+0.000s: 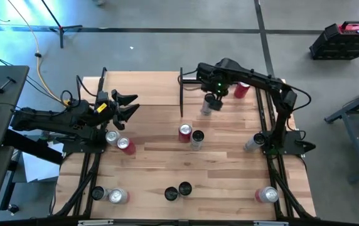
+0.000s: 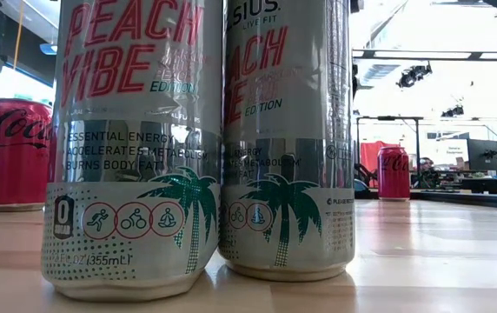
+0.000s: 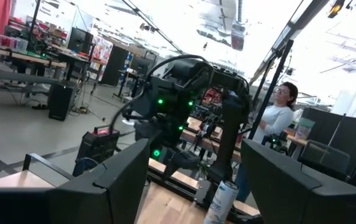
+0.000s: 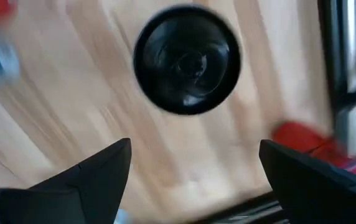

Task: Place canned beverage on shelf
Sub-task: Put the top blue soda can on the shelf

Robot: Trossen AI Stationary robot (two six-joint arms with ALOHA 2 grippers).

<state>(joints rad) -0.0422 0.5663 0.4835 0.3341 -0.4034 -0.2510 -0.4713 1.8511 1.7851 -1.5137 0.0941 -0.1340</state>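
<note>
Right tool (image 1: 209,104) spread wide, empty, hanging directly over a black-topped can (image 4: 187,60) on the shelf (image 1: 230,122): pre-grasp position. Left tool (image 1: 126,105) half-open, empty, waiting above bench (image 1: 154,176).

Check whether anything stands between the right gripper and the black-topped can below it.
Nothing visible does. The right gripper hangs open above the black-topped can, whose top shows unobstructed past its fingers; a red can sits off to one side.

Two dark, jointed robot arms; the left arm (image 1: 54,120) has yellow markings near its wrist, the right arm (image 1: 255,78) green indicator lights.
</note>
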